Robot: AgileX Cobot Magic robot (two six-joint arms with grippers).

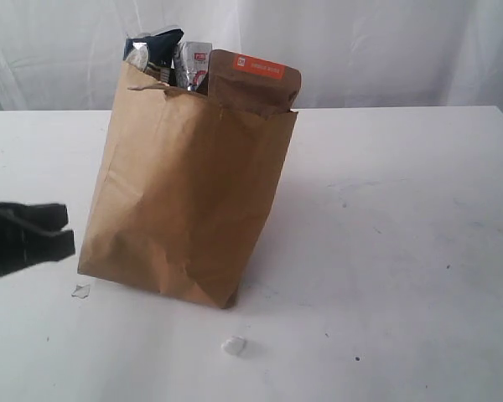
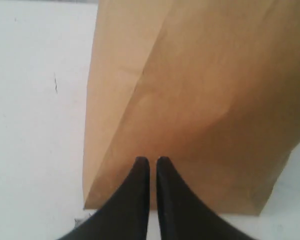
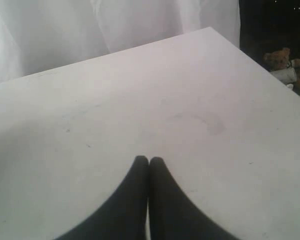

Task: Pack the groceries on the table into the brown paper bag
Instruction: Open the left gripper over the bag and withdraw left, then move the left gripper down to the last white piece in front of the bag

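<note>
Hidden / unclear:
- Everything in the brown paper bag [image 1: 184, 201] below its rim is hidden; only the tops show.
- Three tops counted. The orange-labelled brown pouch [image 1: 253, 79] is at the rim on the right. The dark foil packet [image 1: 153, 43] is at the left. Between them is a silver-white pack with a red mark [image 1: 193, 60]; its print is too small to read.
- The left tool [image 1: 67, 228] is cut off by the left edge of the exterior view.
- The right tool [image 3: 149, 161] shows only in its own wrist view.
- Past the far desk corner in the right wrist view are brownish plush-like shapes [image 3: 277, 57], hard to make out.

Counts: one bag, two tools, two small white bits on the desk [image 1: 402, 251]. One bit [image 1: 233, 345] lies in front of the bag and one [image 1: 81, 291] by its left bottom corner.

Bag: tall kraft paper, creased, rim ragged at the left. It stands upright on the desk, left of centre in the exterior view.

Tools:
- Left tool [image 2: 152, 161]: raised beside the bag, tips pointing at the bag's wall. Fingers are drawn together with a thin slit between them and nothing pinched.
- Right tool: fingers pressed together, empty, over bare desk.
</note>
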